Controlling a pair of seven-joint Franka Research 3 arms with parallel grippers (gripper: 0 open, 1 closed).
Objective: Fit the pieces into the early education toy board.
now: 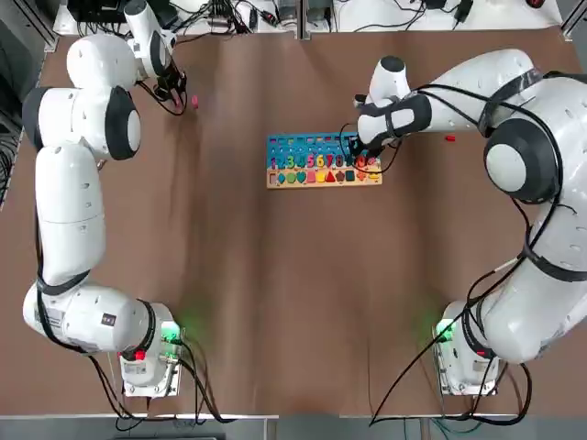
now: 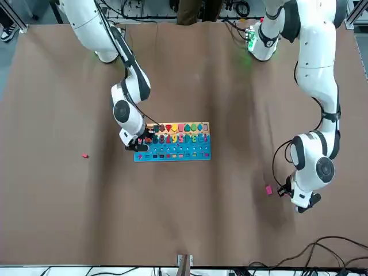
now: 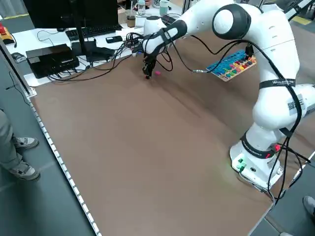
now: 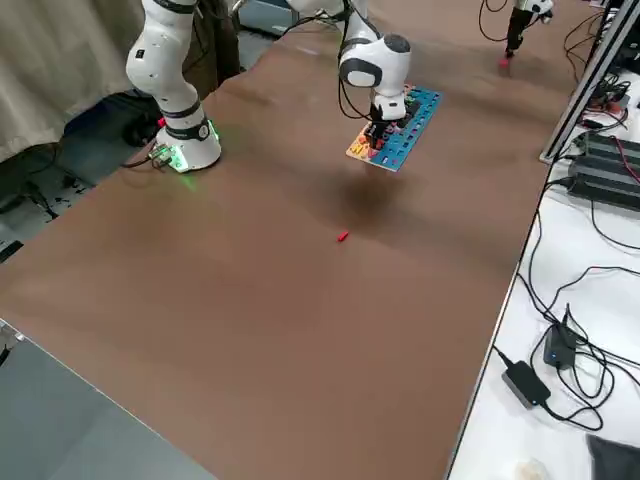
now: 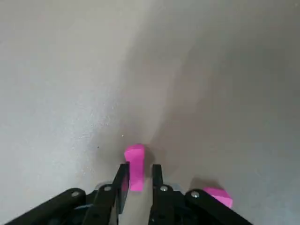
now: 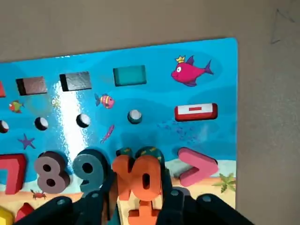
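Observation:
The early education toy board (image 1: 312, 147) lies at the table's middle back, blue with a row of coloured numbers (image 6: 51, 171). My right gripper (image 1: 362, 163) hangs over its right end, shut on an orange-red "10" piece (image 6: 140, 180) that sits low over the board (image 6: 140, 56) beside the 9. My left gripper (image 1: 174, 94) is at the far left back, down at the table. Its fingers (image 5: 121, 180) closely flank an upright pink piece (image 5: 135, 164), with a small gap showing on one side. A second pink piece (image 5: 218, 197) lies just beside that gripper (image 1: 193, 103). A small red piece (image 1: 449, 138) lies right of the board.
Cables and boxes (image 3: 54, 56) lie on the white bench beyond the table's far edge. A person's shoes (image 3: 22, 169) show on the floor at the left side. The arm bases (image 1: 147, 362) stand at the near edge.

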